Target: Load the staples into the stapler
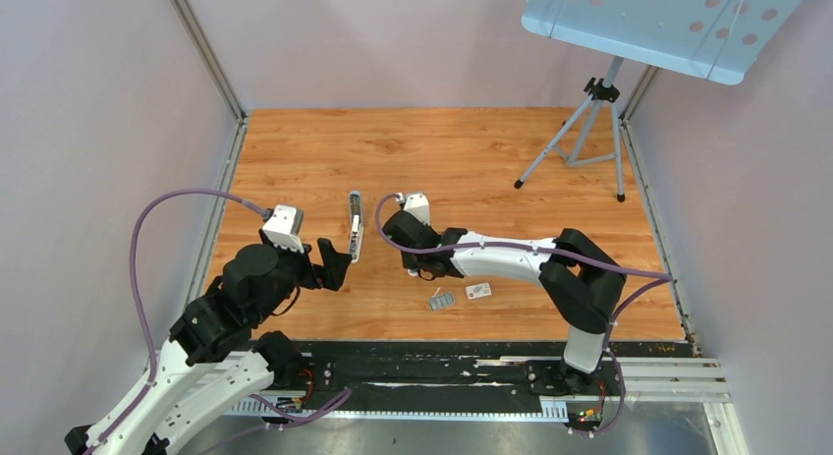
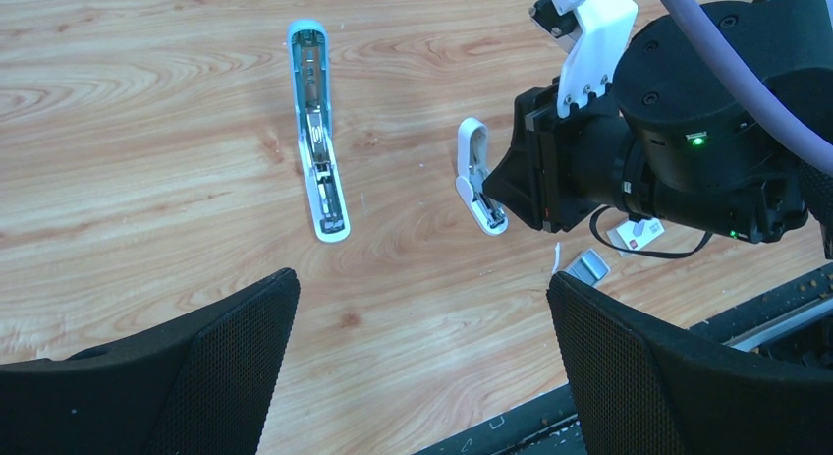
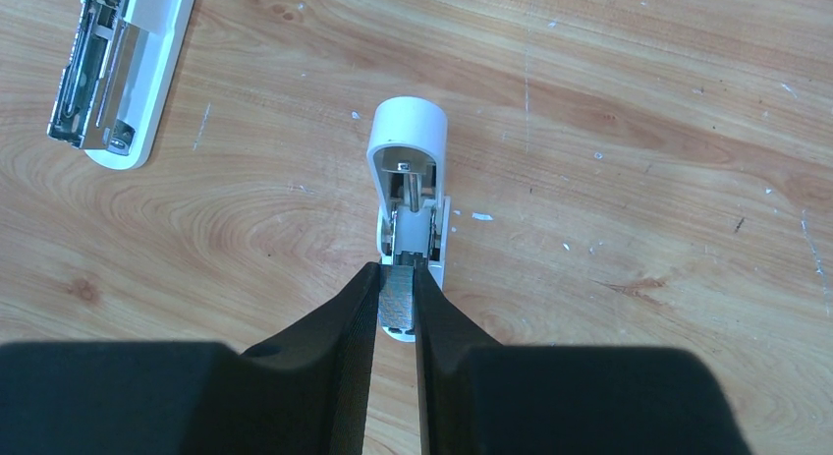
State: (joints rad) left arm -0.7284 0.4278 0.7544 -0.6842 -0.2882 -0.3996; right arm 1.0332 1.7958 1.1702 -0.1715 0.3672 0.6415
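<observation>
A long white-and-silver stapler part [image 1: 355,224] lies open on the wooden floor, its metal channel facing up; it also shows in the left wrist view [image 2: 316,150]. A shorter white stapler part [image 3: 411,175] with a metal inner channel lies to its right. My right gripper [image 3: 397,275] is shut on a ribbed grey strip of staples [image 3: 397,300], held over the near end of that short part. More grey staples [image 1: 441,300] lie on the floor in front of it. My left gripper [image 2: 422,283] is open and empty, near the long part's near end.
A small white box with a red mark [image 1: 478,291] lies next to the loose staples. A tripod [image 1: 580,145] stands at the back right under a light blue perforated panel [image 1: 668,23]. A black rail [image 1: 472,371] runs along the near edge. Walls close in on both sides.
</observation>
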